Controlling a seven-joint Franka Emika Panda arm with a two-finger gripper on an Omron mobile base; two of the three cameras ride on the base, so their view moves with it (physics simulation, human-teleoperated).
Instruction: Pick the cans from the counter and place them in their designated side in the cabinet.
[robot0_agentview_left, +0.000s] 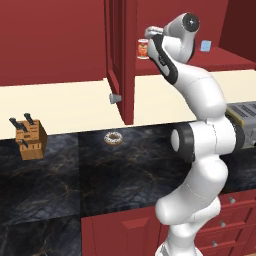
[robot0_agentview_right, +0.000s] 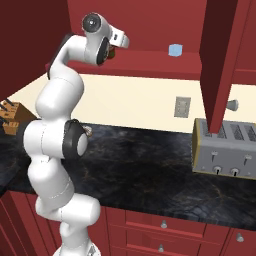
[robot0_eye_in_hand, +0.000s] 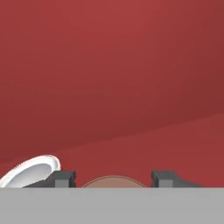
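While the claw (robot0_eye_in_hand: 113, 179) clamps a brown can (robot0_eye_in_hand: 113, 181), mostly cut off, a red can (robot0_agentview_left: 143, 49) stands at its nine o'clock inside the cabinet (robot0_agentview_left: 122, 60).

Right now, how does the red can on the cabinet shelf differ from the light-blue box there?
The red can is a round cylinder with a pale label; the light-blue box is flat-sided and plain. The red can stands close beside the fingers, which grip a darker can; the light-blue box sits apart, further right. Both rest on the cabinet shelf.
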